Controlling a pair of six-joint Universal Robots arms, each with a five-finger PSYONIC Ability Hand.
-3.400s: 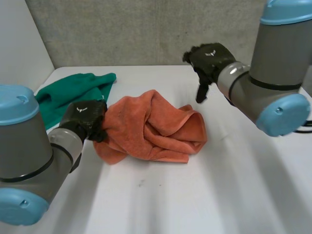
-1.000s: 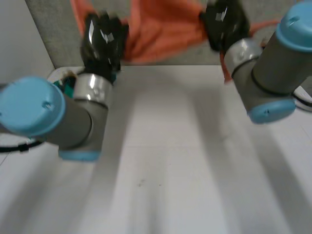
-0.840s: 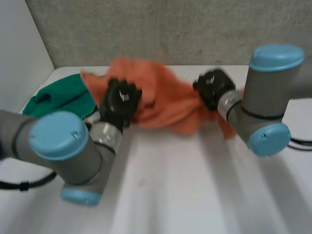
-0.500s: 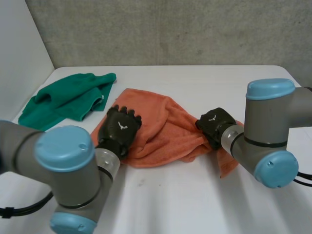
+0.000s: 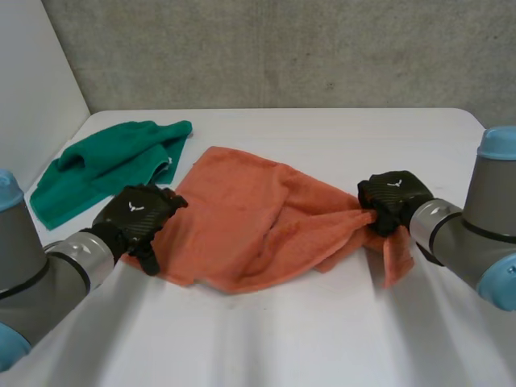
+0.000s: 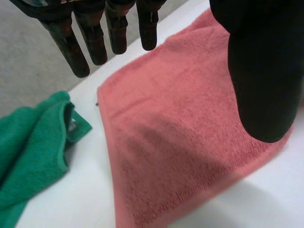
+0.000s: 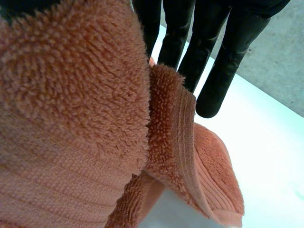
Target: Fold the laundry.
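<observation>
Pinching the bunched edge of the orange towel (image 5: 242,218) at three o'clock, the right hand (image 5: 391,197) seems to be tugging it flat across the centre of the table (image 5: 266,339) for folding. The left hand (image 5: 135,216) at nine o'clock hangs slack-fingered over its corner, gripping nothing.

The left arm (image 5: 32,282) and right arm (image 5: 468,242) are thick grey cylinders with rounded light-blue caps (image 5: 500,145), thin black seam rings and silvery wrist bands, while the left hand (image 5: 137,214) and right hand (image 5: 393,197) are matt black, each with a small white winged mark.
</observation>
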